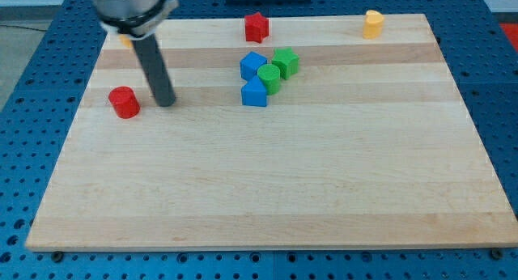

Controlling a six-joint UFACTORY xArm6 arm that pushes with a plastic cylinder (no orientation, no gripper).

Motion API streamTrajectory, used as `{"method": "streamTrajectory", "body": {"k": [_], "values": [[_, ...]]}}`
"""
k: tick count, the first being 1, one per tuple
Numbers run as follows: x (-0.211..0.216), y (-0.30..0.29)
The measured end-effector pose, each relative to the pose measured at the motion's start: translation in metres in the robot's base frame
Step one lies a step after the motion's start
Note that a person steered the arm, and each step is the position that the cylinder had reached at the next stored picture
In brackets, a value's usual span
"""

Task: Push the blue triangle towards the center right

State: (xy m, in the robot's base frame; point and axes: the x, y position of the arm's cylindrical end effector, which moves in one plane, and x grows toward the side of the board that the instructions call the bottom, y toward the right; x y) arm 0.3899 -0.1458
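The blue triangle [254, 92] lies on the wooden board, above the board's middle and left of centre. It touches a green round block [269, 78] just above it. A blue cube [252, 65] and a green star block [286, 62] sit right behind them in one cluster. My tip [165, 103] rests on the board far to the left of the blue triangle, just right of a red cylinder [125, 102]. The rod rises from the tip toward the view's top left.
A red star block [256, 26] sits at the board's top edge near the middle. A yellow block [372, 24] sits at the top right. A small yellow block [125, 41] peeks out behind the rod at the top left. The board [324, 191] lies on blue pegboard.
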Motion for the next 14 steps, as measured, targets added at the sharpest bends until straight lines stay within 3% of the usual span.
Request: {"method": "streamTrajectory", "body": {"k": [2, 7, 10, 12, 14], "values": [[-0.011, 0.085], [0.029, 0.186], [0.072, 0.187], [0.058, 0.256], [0.028, 0.250]]}}
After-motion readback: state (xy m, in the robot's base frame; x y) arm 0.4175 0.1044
